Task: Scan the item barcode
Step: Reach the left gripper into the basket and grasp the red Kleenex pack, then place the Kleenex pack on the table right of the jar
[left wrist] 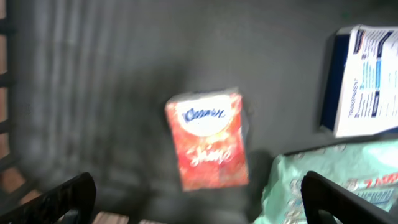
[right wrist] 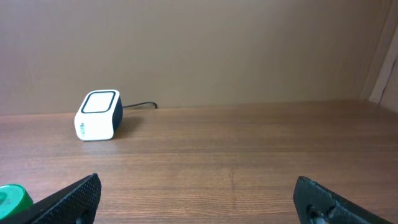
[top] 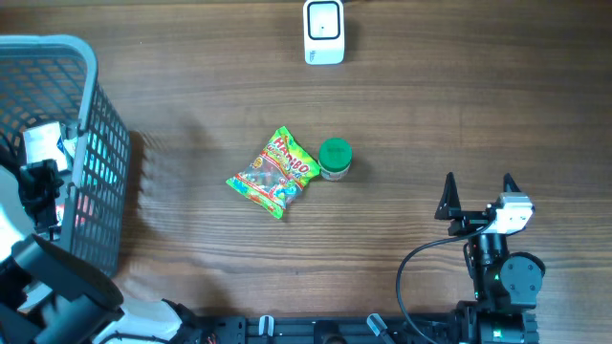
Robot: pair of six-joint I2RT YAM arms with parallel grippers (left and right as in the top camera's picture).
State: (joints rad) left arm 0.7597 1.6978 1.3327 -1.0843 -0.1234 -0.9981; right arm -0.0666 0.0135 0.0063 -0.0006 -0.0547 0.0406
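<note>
Left jaws: spread wide and empty, down inside the basket (top: 96, 124).
Basket contents: a red carton (left wrist: 208, 140) lies flat, centred ahead of the left jaws and unheld. A blue-and-white box (left wrist: 364, 81) sits ahead to their right, and a pale green packet (left wrist: 329, 180) lies by the right finger.
Right jaws: wide, empty, well above the table (top: 459, 105).
Items to scan: the candy bag (top: 274, 173) and green-lidded jar (top: 335, 159) lie ahead and left of your right jaws, just beside each other.
Bag axis: diagonal across the right jaws' line.
Nearer arm: the right, probably, with the jar first in reach.
Scanner (top: 324, 32): farther ahead-left of the right jaws, well beyond both items.
</note>
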